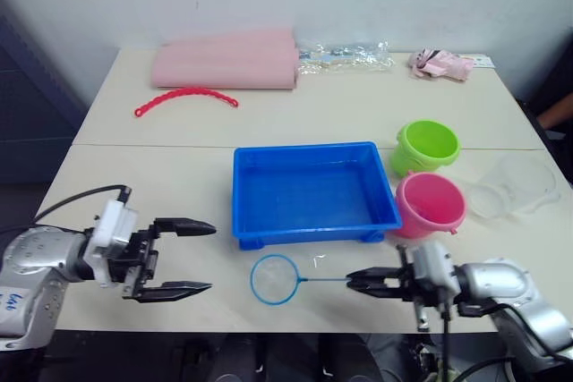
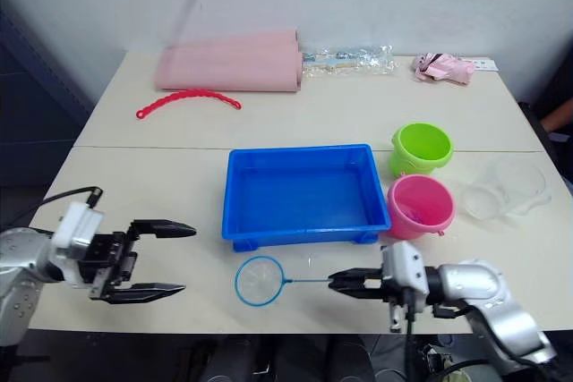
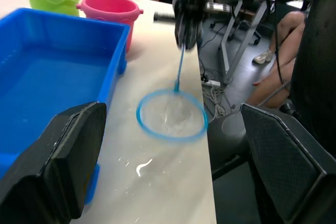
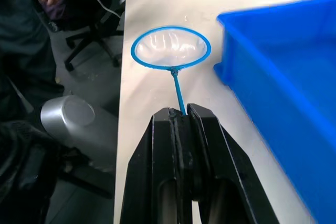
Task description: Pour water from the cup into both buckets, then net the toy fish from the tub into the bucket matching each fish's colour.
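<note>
**Right pincer holds the net beside the tub**

We see a pale desk [image 1: 179, 176] with a blue tub [image 1: 313, 192] near its middle. Our right pincer [image 1: 358, 282] is closed on the thin handle of the net [image 1: 274, 278], whose round blue hoop is held a little above the desk just in front of the tub. Our left pincer [image 1: 183, 258] hangs over the desk's front left part, its two black fingers spread wide and holding nothing. To the right of the tub stand a green bucket [image 1: 426, 147] and, nearer us, a pink bucket [image 1: 430, 204], close together. The clear cup [image 1: 517, 185] sits further right, near the desk's edge. We cannot make out any fish in the tub. At the far side lie a folded pink cloth [image 1: 226, 60] and a red beaded strip [image 1: 186, 98].
</note>
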Motion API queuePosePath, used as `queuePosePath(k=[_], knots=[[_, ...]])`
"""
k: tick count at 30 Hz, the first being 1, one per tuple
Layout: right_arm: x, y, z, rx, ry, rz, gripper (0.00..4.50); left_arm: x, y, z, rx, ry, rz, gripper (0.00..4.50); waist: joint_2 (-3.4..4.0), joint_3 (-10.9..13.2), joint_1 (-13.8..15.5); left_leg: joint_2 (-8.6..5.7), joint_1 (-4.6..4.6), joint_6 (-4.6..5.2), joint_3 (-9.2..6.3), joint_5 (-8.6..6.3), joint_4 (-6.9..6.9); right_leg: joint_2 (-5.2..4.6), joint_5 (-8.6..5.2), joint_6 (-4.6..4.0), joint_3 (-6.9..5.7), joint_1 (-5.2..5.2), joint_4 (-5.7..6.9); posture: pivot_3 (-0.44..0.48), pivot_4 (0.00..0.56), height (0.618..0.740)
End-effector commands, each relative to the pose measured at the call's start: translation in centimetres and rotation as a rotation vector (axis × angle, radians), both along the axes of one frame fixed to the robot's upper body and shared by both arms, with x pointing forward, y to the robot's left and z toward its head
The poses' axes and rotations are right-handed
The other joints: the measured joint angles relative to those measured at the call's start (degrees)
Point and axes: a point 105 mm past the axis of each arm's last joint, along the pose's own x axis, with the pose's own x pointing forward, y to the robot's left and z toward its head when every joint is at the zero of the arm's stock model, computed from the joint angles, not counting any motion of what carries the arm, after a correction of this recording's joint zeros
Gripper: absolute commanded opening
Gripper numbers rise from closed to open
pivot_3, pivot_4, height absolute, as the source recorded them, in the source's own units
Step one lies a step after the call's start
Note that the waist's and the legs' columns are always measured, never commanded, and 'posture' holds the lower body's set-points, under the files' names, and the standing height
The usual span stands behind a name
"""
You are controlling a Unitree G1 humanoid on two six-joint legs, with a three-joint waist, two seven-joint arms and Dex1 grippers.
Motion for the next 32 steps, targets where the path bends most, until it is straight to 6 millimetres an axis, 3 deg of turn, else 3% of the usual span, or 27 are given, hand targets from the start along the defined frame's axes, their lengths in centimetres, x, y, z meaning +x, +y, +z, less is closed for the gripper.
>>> queuePosePath(k=[1,6,7,9,10,11,12,17,20,25,32], knots=[[0.8,1.3,-3.0,-0.001,-0.027,-0.025,0.0,0.1,-1.5,-0.5,-0.003,-0.021,-0.006,4.42,0.04,0.02,-0.12,-0.01,-0.03,0.0,0.04,0.0,-0.02,0.02,-0.01,-0.01,0.02,-0.07,0.04,0.0,0.15,0.74],[1.6,1.0,-4.5,-0.023,0.002,-0.065,0.0,0.5,-1.4,-0.6,-0.007,-0.004,0.035,4.42,0.02,0.01,-0.21,-0.01,-0.03,0.0,0.06,0.02,-0.02,0.05,-0.02,-0.03,0.01,-0.08,0.06,0.0,0.15,0.74],[1.9,0.9,-4.5,-0.027,-0.031,-0.075,0.66,0.6,-1.3,-0.7,-0.003,0.0,0.046,4.5,0.02,0.01,-0.21,-0.01,-0.03,0.0,0.05,0.02,-0.02,0.06,-0.02,-0.03,0.01,-0.08,0.06,0.0,0.15,0.74],[1.8,0.9,-4.5,-0.033,-0.031,-0.057,1.15,0.7,-1.0,-0.7,0.002,0.002,0.056,4.5,0.02,0.01,-0.21,0.0,-0.03,0.0,0.05,0.02,-0.03,0.06,-0.02,-0.03,0.01,-0.09,0.06,0.0,0.15,0.74],[1.8,1.0,-4.4,-0.035,-0.041,-0.047,1.61,0.8,-0.9,-0.8,0.004,0.001,0.059,4.5,0.02,0.01,-0.21,0.0,-0.03,0.0,0.05,0.02,-0.02,0.06,-0.02,-0.03,0.01,-0.09,0.06,0.0,0.15,0.74],[1.5,0.9,-4.2,-0.036,-0.034,-0.029,2.34,0.8,-0.7,-0.8,0.003,-0.005,0.066,4.5,0.02,0.01,-0.21,-0.01,-0.03,0.0,0.05,0.02,-0.02,0.05,-0.02,-0.03,0.01,-0.09,0.06,0.0,0.15,0.74],[1.4,0.8,-3.9,-0.039,-0.036,-0.021,2.46,0.9,-0.5,-0.7,0.0,-0.016,0.075,4.5,0.02,0.01,-0.21,-0.01,-0.03,0.0,0.05,0.02,-0.01,0.05,-0.02,-0.03,0.01,-0.08,0.06,0.0,0.15,0.74],[0.5,-1.7,-0.1,-0.053,-0.086,-0.025,4.48,1.8,1.6,-1.3,0.055,-0.065,0.226,4.5,0.07,0.04,-0.13,-0.02,-0.04,0.04,0.06,-0.01,-0.02,0.02,-0.02,-0.03,0.01,-0.07,0.05,0.0,0.15,0.74],[-0.4,-3.6,2.2,-0.084,-0.095,-0.032,4.48,2.3,3.2,-1.4,0.084,-0.087,0.325,4.5,0.06,0.04,0.07,-0.02,-0.03,0.05,0.04,-0.02,-0.03,0.0,-0.02,-0.03,-0.01,-0.06,0.01,0.0,0.15,0.74],[-0.8,-8.7,5.5,-0.19,-0.143,-0.162,4.48,2.5,6.5,-2.0,0.164,-0.106,0.48,4.5,0.06,0.04,0.54,0.02,-0.03,0.06,0.04,-0.04,-0.04,-0.06,-0.02,-0.03,-0.01,-0.03,-0.05,0.0,0.15,0.74],[-0.9,-14.3,6.6,-0.33,-0.168,-0.274,4.48,2.6,7.7,-2.7,0.234,-0.136,0.499,4.5,0.04,0.02,0.75,0.02,-0.02,0.07,0.08,-0.08,-0.11,-0.09,-0.02,-0.03,0.02,-0.06,-0.13,0.0,0.15,0.74]])
